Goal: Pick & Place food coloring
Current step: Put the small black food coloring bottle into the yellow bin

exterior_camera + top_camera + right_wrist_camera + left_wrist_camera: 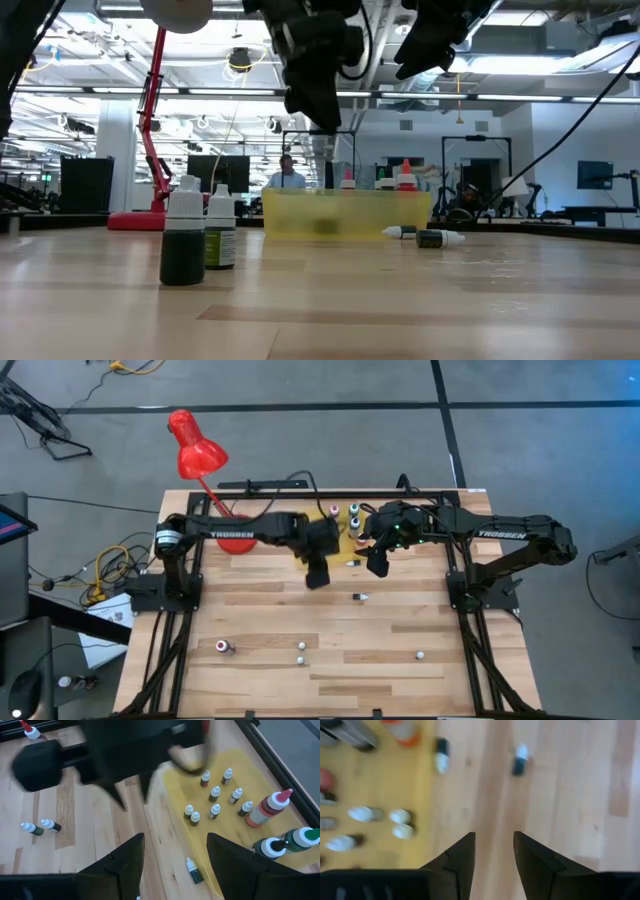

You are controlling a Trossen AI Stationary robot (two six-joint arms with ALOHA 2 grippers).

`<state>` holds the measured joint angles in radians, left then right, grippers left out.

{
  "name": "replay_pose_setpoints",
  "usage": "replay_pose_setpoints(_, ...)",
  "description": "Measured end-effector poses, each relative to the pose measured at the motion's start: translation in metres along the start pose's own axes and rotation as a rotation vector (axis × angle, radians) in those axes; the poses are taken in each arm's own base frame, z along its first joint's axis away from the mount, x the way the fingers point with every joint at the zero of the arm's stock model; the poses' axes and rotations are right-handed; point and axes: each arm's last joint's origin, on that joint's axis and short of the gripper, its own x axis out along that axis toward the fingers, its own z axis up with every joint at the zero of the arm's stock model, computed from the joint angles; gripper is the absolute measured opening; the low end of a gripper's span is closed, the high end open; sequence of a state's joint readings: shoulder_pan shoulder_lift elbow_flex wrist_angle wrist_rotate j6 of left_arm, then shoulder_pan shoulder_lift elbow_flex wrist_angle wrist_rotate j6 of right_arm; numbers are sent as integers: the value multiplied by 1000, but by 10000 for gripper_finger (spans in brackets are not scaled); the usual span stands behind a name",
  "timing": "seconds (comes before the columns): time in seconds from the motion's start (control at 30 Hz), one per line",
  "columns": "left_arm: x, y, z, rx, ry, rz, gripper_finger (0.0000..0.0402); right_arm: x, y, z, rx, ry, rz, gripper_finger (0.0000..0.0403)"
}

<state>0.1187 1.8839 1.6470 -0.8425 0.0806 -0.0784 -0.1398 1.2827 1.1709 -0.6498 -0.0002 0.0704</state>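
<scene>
Food coloring bottles stand loose at the near table edge [300, 647], two more lie mid-table [359, 597], and the rest are gathered in the yellow bin [220, 775] farther back. The left gripper [494, 851], partly open and empty, is held above bare wood beside the bin; the right gripper [175, 851], half open and empty, is poised over the bin. For a sound pick, one bottle should be centred between the fingers before descent.
</scene>
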Motion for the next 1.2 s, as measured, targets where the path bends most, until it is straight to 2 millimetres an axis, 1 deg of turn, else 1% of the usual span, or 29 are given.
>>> replay_pose_setpoints(0.17,2,-36,-6,26,21,-24,121,0,0,0,0,0,0,205)
replay_pose_setpoints(0.33,3,-65,-11,58,23,-23,121,0,0,0,0,0,0,205)
replay_pose_setpoints(0.77,0,-125,-29,170,10,-21,121,0,0,0,0,0,0,205)
replay_pose_setpoints(1.1,-7,-177,-53,187,-43,61,121,0,0,0,0,0,0,205)
replay_pose_setpoints(1.2,-9,-190,-59,168,-63,51,121,0,0,0,0,0,0,205)
